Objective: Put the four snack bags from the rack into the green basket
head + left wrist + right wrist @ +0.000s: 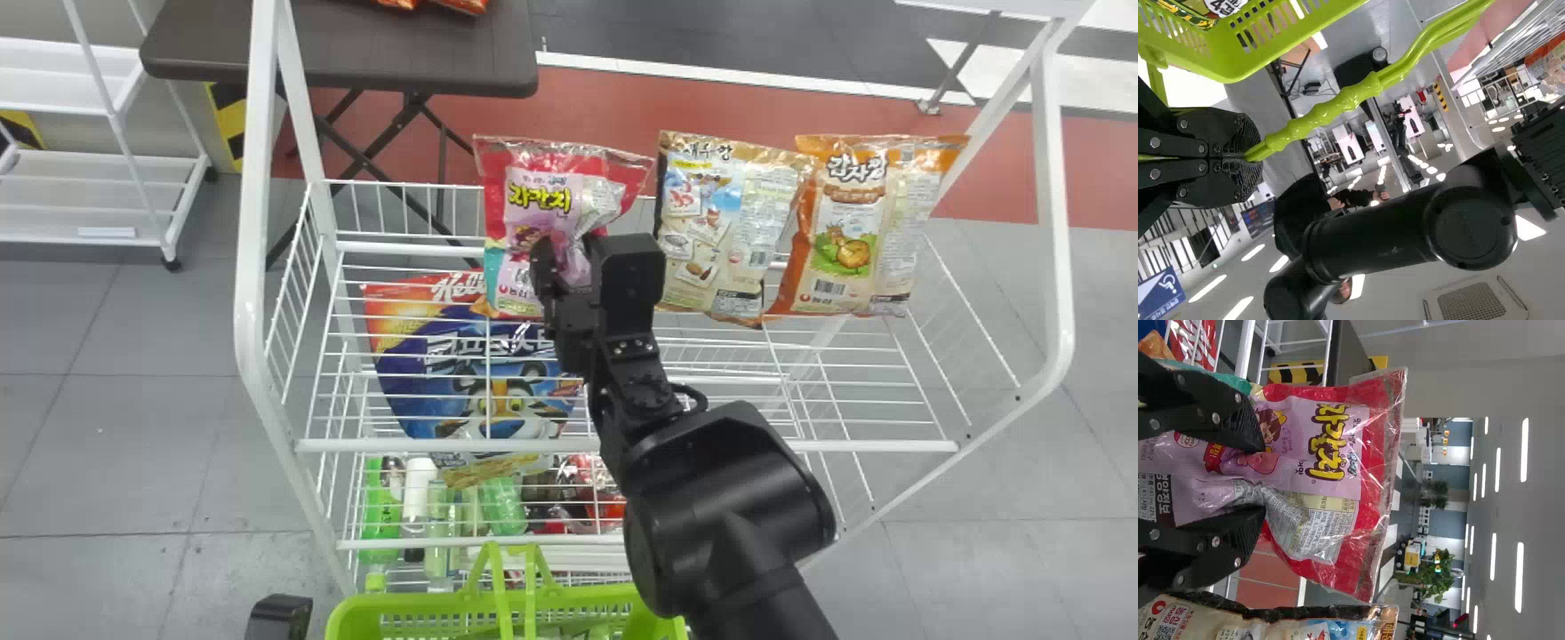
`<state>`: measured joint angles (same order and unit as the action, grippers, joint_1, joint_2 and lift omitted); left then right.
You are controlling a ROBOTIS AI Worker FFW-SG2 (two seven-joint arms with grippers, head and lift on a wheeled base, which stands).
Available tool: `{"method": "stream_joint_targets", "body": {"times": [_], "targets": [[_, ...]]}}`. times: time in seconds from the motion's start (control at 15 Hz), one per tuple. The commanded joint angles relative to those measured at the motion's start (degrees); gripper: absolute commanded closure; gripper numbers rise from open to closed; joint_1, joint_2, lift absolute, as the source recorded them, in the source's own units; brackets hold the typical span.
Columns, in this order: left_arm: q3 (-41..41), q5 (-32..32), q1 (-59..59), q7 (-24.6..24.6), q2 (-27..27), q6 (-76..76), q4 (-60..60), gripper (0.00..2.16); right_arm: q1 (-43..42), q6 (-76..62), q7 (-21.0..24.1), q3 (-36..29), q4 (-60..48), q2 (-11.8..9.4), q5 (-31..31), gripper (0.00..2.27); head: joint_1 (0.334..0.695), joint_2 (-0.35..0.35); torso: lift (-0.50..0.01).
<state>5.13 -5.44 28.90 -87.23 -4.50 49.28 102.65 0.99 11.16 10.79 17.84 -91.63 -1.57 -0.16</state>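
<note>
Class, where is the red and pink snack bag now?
In the head view, the red and pink snack bag is just left of the beige bag, in the right gripper.

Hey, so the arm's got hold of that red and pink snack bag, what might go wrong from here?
The red and pink bag is crumpled between the right gripper's fingers, so its slick film might slip or tear on the way out.

The beige bag sits right beside it and could get dragged along or knocked.

The left gripper holds the green basket by its handle, so a bump might set it swinging.
</note>
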Motion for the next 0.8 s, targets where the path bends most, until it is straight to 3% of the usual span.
{"method": "stream_joint_targets", "body": {"times": [0.0, 0.27, 0.4, 0.53, 0.73], "targets": [[-0.1, -0.5, -0.1, -0.2, 0.0, -0.3, -0.4, 2.11, 1.5, -0.1, -0.4, -0.5, -2.1, -0.3, -0.5, 2.19, 0.695, -0.153, -0.006], [-0.3, -0.2, 0.2, 0.5, 0.2, -0.4, -0.1, 2.11, 8.1, 8.0, -3.4, -0.6, -16.3, -2.1, -0.5, 2.19, 0.695, -0.159, -0.006], [-0.4, -0.4, 0.3, 0.5, 0.3, -0.3, 0.4, 2.11, 12.3, 17.5, -4.5, -0.7, -26.9, -4.5, -0.5, 2.19, 0.695, -0.159, -0.006], [-0.4, -0.1, 0.7, 0.6, 0.3, 0.3, 1.9, 2.11, 18.0, 33.3, -6.8, -2.2, -39.7, -7.0, -0.8, 2.19, 0.695, -0.171, -0.006], [-2.6, -0.6, 1.6, 0.7, 0.5, 0.3, 2.8, 2.11, 27.4, 57.5, -12.0, -6.9, -56.1, -7.3, -2.2, 2.19, 0.695, -0.224, -0.006]]}}
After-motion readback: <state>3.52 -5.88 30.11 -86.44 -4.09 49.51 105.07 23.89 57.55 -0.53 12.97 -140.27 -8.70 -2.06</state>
